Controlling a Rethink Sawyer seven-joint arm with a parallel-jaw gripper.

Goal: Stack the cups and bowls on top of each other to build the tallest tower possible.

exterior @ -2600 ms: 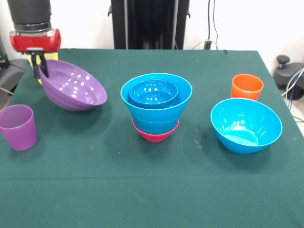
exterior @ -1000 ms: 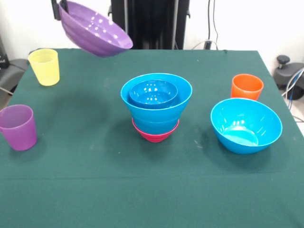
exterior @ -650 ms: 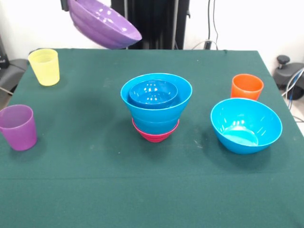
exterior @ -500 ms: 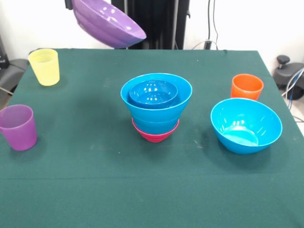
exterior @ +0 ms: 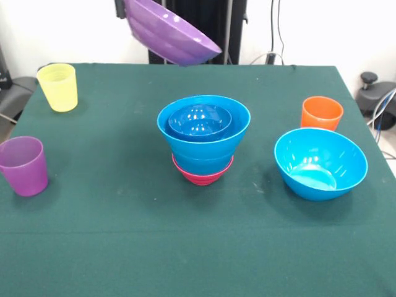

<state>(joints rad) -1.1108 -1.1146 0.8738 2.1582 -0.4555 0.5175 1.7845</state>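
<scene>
One purple bowl (exterior: 170,36), tilted, has travelled from beside the yellow cup (exterior: 58,87) toward the tower (exterior: 203,139); gripper (exterior: 120,8) clamps its rim, placement pending.

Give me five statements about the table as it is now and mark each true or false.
1. The purple bowl hangs tilted in the air, clear of the table. True.
2. The yellow cup sits inside the tower. False: it stands alone near the table's far left corner.
3. The magenta bowl is at the tower's base. True.
4. The orange cup lies tipped over. False: it stands upright behind the lone blue bowl.
5. The purple cup tops the tower. False: it stands on the table at the left.
</scene>
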